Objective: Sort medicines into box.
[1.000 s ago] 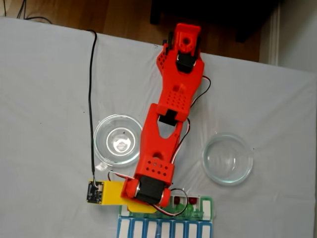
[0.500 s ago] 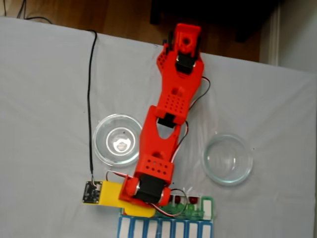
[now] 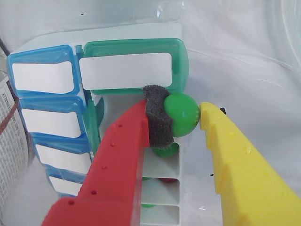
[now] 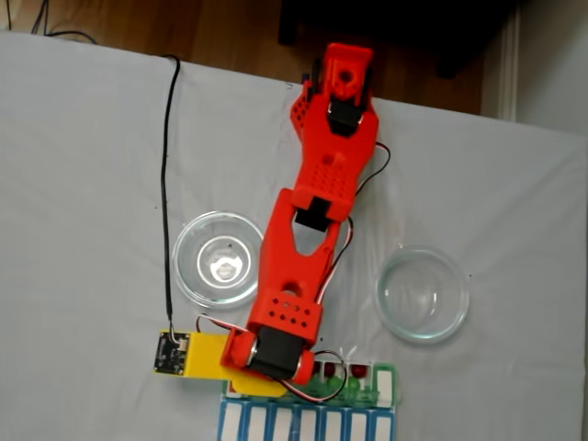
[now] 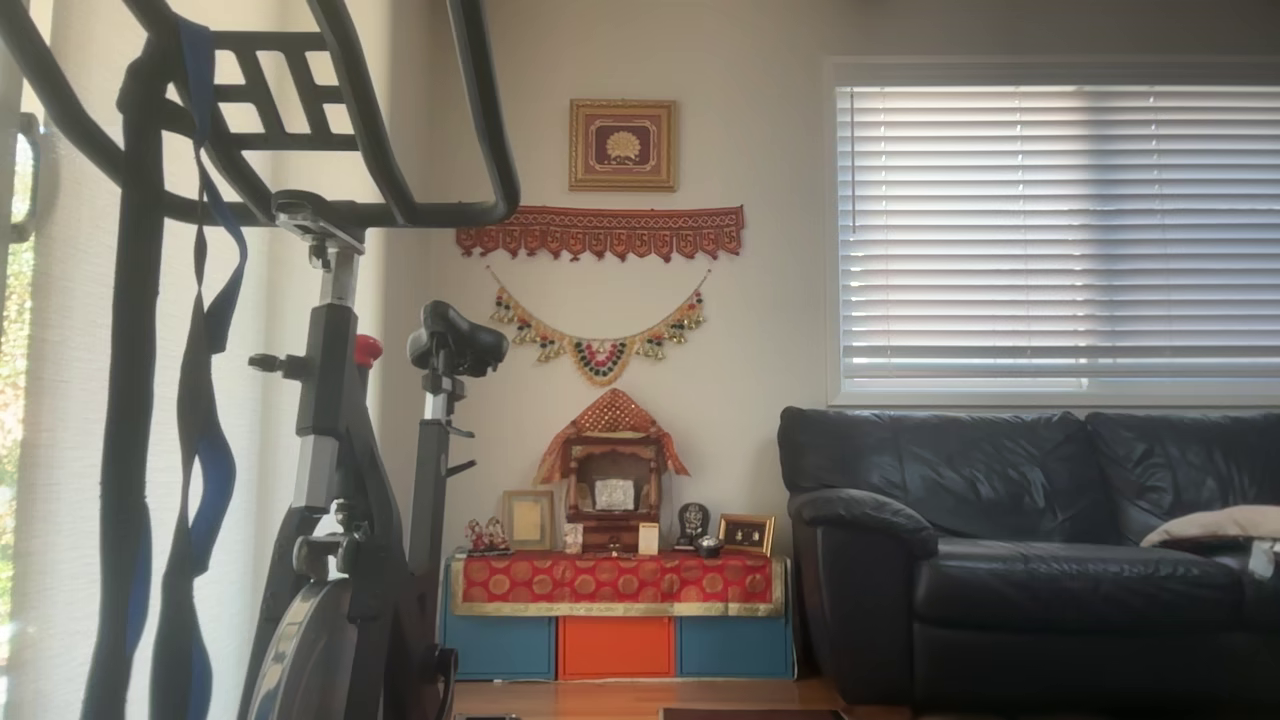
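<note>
Gripper (image 3: 188, 115) pinches a green ball (image 3: 182, 114) just above the box (image 3: 164, 169). Contact looks narrow; any twist could squirt it past the open compartment.

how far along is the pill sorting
Nearly done, it seems. Both glass dishes look empty, and green and red balls already sit in the box. The gripper holds a green ball over an open compartment; dropping it remains.
</note>
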